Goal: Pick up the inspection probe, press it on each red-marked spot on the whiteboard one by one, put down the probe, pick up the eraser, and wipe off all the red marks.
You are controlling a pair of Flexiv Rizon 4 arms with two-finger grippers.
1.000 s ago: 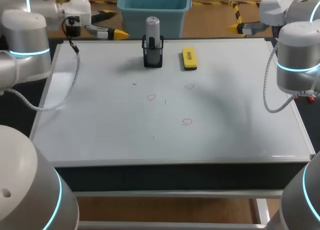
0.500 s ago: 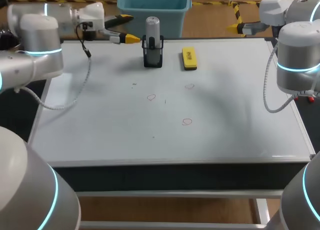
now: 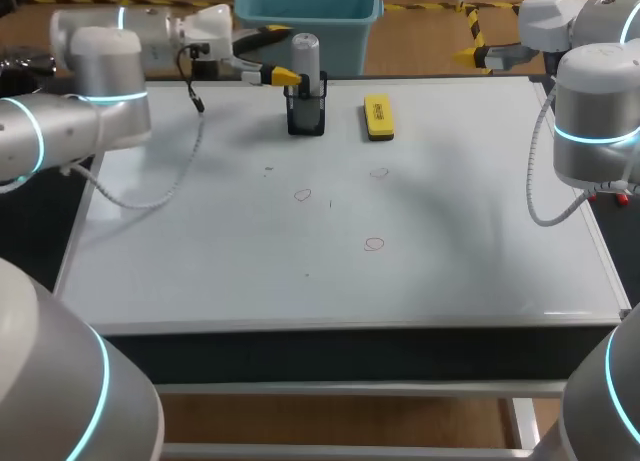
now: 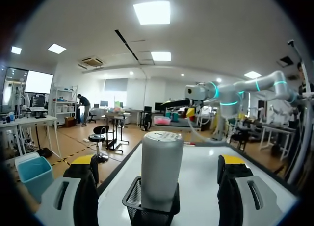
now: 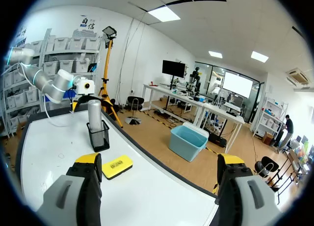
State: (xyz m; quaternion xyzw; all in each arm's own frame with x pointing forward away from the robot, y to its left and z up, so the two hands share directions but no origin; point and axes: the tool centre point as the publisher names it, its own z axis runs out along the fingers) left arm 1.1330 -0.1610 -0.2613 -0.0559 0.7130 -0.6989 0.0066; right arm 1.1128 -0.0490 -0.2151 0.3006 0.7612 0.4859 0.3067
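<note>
My left pincer (image 3: 276, 57) is wide open and empty. The probe (image 3: 305, 59) stands upright in the black mesh cup (image 3: 306, 114) at the 12 o'clock edge of the whiteboard (image 3: 470, 251). In the head view it lies at 3 o'clock from my left pincer, just beside the yellow tips.

Left wrist view: the probe (image 4: 162, 164) is dead centre between my two fingers, with a gap on each side and no contact. Its long axis is vertical, crosswise to my reach. My left arm comes in level over the far edge, fingers horizontal and pointing toward 3 o'clock.

Judgement: a short push ahead, close on the body above the cup rim, then lift straight up.

My right pincer (image 5: 159, 162) is open and empty off the 2 o'clock corner, well apart from the probe, so the left arm is nearer. The eraser (image 3: 378, 117) lies at the cup's 3 o'clock. The red marks (image 3: 302, 194) are toward 6 o'clock of the cup.
</note>
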